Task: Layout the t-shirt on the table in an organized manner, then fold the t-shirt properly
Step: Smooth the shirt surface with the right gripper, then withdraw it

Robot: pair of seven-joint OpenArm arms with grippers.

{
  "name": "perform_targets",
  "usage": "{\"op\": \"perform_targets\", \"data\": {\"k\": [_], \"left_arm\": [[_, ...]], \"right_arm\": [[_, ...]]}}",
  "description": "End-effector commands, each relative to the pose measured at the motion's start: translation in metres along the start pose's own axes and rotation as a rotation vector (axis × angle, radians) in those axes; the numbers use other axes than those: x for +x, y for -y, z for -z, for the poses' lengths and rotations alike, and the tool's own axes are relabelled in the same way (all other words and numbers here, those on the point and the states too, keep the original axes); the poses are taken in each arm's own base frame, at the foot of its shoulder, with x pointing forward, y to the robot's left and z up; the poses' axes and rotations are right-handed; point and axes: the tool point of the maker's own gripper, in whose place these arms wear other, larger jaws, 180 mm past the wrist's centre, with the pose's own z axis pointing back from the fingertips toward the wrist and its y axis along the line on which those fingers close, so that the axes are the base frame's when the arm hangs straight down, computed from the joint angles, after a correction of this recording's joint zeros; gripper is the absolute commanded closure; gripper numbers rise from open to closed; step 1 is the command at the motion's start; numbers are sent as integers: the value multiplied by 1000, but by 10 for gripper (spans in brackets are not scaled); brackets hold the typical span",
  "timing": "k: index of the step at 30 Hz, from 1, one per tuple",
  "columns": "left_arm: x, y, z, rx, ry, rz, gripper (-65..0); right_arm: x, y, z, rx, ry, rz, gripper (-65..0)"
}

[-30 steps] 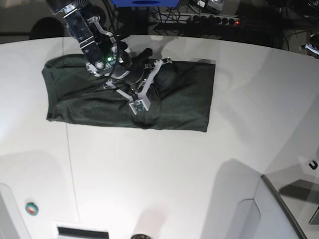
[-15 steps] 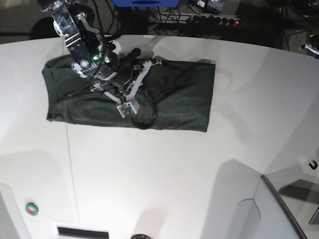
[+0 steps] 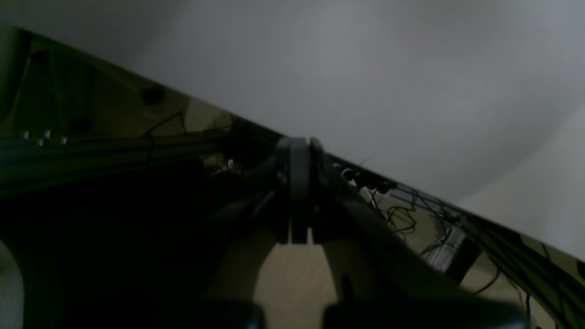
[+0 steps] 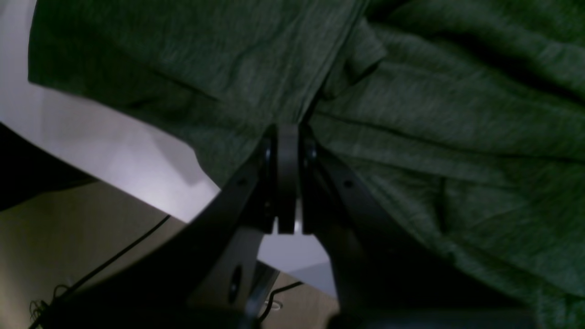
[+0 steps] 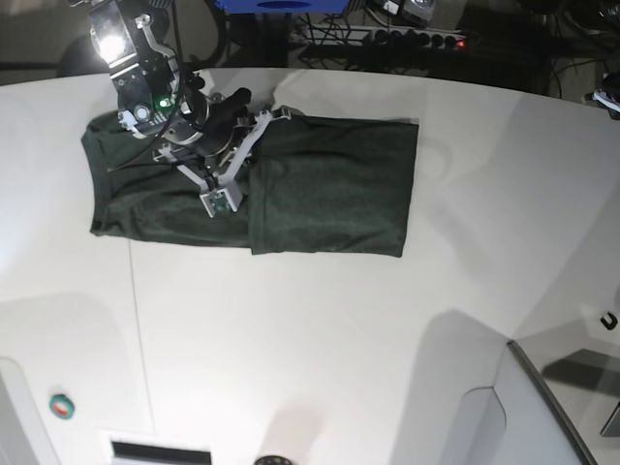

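So the t-shirt [image 5: 291,184] is lying on the white desk [image 5: 387,339] as a long, fairly tidy dark green band, and the right tool [image 4: 287,132] is right on top of it, near the middle of the band, only a little to the left. In the right wrist view that tool's two fingers are pressed flat together with no gap between them, and the tips sit right where a seam or fold line in the fabric runs away from them. Honestly I can't tell whether there's a thin bit of cloth caught between the tips or whether they're just resting on it. To one side of the tool the cloth is bunched into deep soft ridges; to the other side it lies smoother and ends in an edge with bare desk showing just past it. From the base camera, the right arm [image 5: 145,77] comes in from the far edge of the desk and leans over the shirt. The left tool [image 3: 299,151] is nowhere near any of this: its wrist camera shows closed fingers, empty, with only plain desk surface beyond the tips and a tangle of cables [image 3: 411,214] below the desk edge.
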Motion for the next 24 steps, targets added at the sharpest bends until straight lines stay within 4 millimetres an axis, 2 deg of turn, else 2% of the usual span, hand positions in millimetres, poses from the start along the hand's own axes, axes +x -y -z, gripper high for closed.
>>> {"op": "perform_targets", "data": {"k": [1, 9, 11, 13, 15, 18, 22, 24], "left_arm": [[12, -8, -5, 19, 33, 18, 0], [12, -8, -5, 17, 35, 16, 0], [12, -8, -5, 17, 35, 16, 0], [12, -8, -5, 17, 35, 16, 0], [12, -8, -5, 16, 34, 16, 0], [11, -8, -5, 16, 33, 17, 0], [11, -8, -5, 15, 32, 16, 0], [12, -8, -5, 15, 34, 16, 0]], "right_arm": [[11, -2, -3, 9, 40, 0, -14], [10, 0, -3, 4, 31, -2, -14], [9, 0, -3, 2, 17, -1, -32], [9, 0, -4, 2, 17, -1, -98], [8, 4, -7, -7, 21, 11, -198], [4, 3, -9, -6, 17, 19, -288], [-1, -16, -7, 35, 2, -13, -291], [-5, -27, -6, 60, -8, -36, -255]]}}
